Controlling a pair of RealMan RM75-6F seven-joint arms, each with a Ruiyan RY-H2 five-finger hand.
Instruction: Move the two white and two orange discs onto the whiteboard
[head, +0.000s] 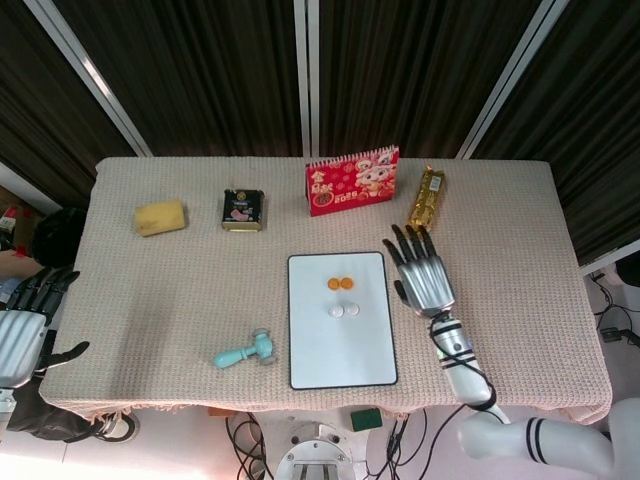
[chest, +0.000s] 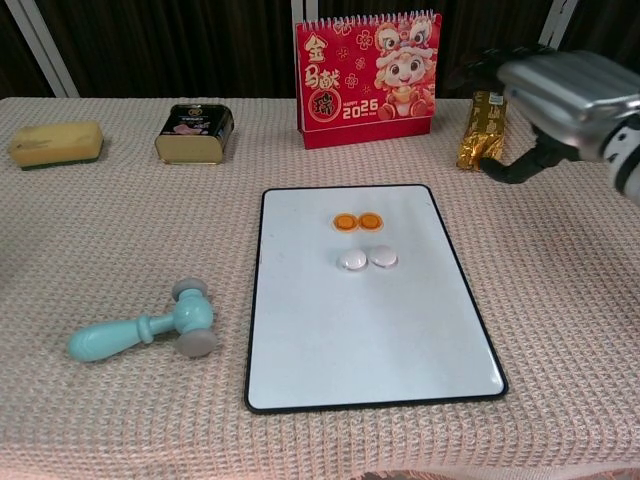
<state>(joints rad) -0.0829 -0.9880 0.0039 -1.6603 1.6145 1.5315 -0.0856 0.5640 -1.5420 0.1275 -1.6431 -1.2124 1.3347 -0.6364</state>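
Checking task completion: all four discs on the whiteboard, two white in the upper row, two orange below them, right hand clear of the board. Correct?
One thing is off: the rows are swapped. The chest view shows the two orange discs in the upper row and the two white discs below them. All four do lie on the whiteboard, and the right hand is off to its right side, holding nothing.
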